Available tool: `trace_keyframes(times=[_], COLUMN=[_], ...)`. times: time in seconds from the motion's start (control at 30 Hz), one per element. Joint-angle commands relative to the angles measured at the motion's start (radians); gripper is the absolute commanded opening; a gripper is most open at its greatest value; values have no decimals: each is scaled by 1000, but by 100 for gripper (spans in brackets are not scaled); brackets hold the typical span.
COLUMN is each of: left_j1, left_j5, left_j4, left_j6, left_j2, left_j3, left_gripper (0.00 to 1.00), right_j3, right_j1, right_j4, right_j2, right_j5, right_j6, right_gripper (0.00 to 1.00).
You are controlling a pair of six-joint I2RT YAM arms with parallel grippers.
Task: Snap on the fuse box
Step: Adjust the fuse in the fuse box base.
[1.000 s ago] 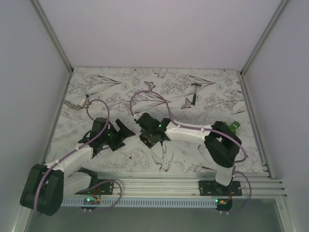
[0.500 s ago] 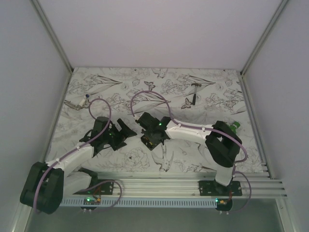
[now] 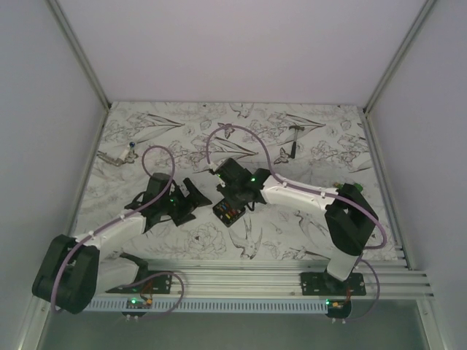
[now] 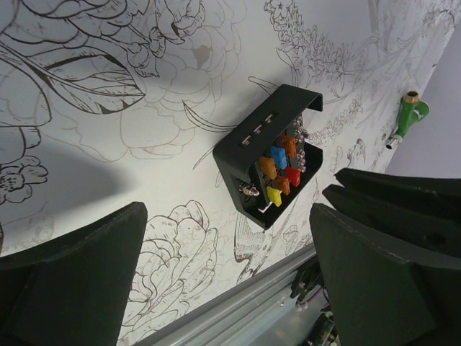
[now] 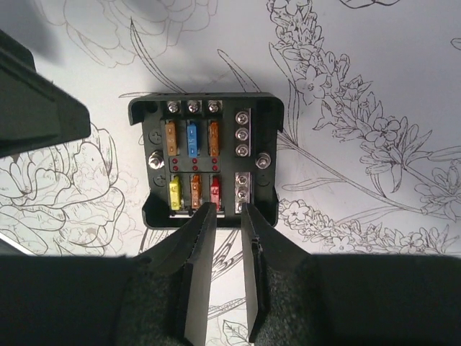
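While the fuse box (image 5: 205, 162) lies face-up mid-frame, your right pincer (image 5: 227, 209) is slightly parted, your left pincer (image 4: 227, 213) wide open.

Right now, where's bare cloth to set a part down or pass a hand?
Free: the strip between fuse box and rail; back-right cloth between hammer and right wall. Crowded: centre, where left gripper and right gripper sit by the fuse box.
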Motion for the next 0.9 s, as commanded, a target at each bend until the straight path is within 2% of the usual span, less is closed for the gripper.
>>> trace_keyframes(times=[0.0, 0.13, 0.3, 0.63, 0.87], left_j1=[-22, -45, -67, -96, -106], left_j5=[16, 10, 11, 22, 28], left_j4=[-5, -5, -3, 10, 20], left_j6=[16, 19, 28, 33, 34], left_j2=[32, 61, 100, 196, 225], left_j3=[33, 53, 81, 124, 138], left_gripper=[99, 98, 91, 72, 64], right_j3=[-23, -57, -97, -129, -141], right_j1=[-44, -85, -124, -144, -149], right_j4=[69, 111, 157, 174, 174], right_j2=[-22, -22, -30, -33, -21], right_j5=[-126, -215, -323, -353, -343], right_j6=[6, 21, 34, 42, 46], right_gripper=[26, 21, 19, 18, 16])
